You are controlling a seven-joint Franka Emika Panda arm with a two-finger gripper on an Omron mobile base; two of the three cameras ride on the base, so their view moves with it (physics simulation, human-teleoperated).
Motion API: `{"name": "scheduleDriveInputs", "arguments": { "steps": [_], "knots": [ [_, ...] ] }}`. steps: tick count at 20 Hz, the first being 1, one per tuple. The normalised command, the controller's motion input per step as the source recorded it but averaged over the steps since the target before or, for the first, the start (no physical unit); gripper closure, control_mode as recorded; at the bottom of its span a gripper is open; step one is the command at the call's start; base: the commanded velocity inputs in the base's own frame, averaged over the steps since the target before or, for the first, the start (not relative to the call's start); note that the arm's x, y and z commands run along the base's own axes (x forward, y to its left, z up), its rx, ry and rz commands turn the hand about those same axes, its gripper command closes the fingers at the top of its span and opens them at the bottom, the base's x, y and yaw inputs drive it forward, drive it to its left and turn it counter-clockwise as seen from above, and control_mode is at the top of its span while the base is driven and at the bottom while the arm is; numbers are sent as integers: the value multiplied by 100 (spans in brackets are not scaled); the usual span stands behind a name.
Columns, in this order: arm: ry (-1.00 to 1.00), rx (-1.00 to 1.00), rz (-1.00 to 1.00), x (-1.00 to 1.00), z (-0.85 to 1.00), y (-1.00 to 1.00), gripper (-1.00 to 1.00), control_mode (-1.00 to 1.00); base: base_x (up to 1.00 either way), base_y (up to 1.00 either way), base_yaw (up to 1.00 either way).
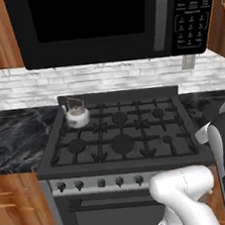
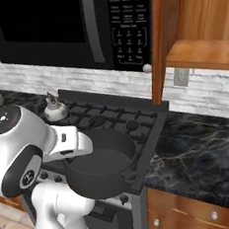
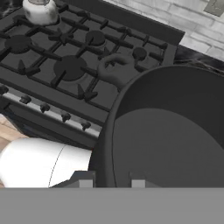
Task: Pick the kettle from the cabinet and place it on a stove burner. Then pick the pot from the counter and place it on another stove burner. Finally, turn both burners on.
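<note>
The silvery kettle (image 1: 77,116) (image 2: 55,110) (image 3: 40,11) stands on the stove's back left burner. My gripper (image 2: 71,158) (image 3: 112,183) is shut on the near rim of the dark grey pot (image 2: 102,167) (image 3: 170,135), one fingertip inside the wall and one outside. The pot hangs level in the air over the stove's front right corner, beside the counter (image 2: 200,158). Under and beyond it lie bare burners (image 1: 122,144) (image 3: 70,68). The cabinet (image 2: 205,53) stands open at the upper right, its shelf bare.
A black microwave (image 1: 108,20) hangs low over the stove's back. Black knobs (image 1: 101,183) (image 3: 65,117) line the range's front. The open cabinet door (image 2: 156,43) juts out over the stove's right edge. More counter (image 1: 13,141) lies left of the stove.
</note>
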Motion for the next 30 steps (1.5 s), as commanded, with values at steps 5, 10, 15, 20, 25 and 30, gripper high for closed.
{"name": "scheduleDriveInputs", "arguments": {
  "steps": [5, 10, 15, 20, 25, 30],
  "knots": [
    [0, 0, 0, 0, 0, 0, 100, 100, 0, 24, 12],
    [0, 0, 0, 0, 0, 0, 100, 100, 13, 0, 6],
    [0, 0, 0, 0, 0, 0, 100, 100, 32, 0, 4],
    [0, 0, 0, 0, 0, 0, 100, 100, 37, 15, 6],
    [0, 0, 0, 0, 0, 0, 100, 100, 50, 45, 13],
    [0, 0, 0, 0, 0, 0, 100, 100, -17, 57, 16]
  ]
}}
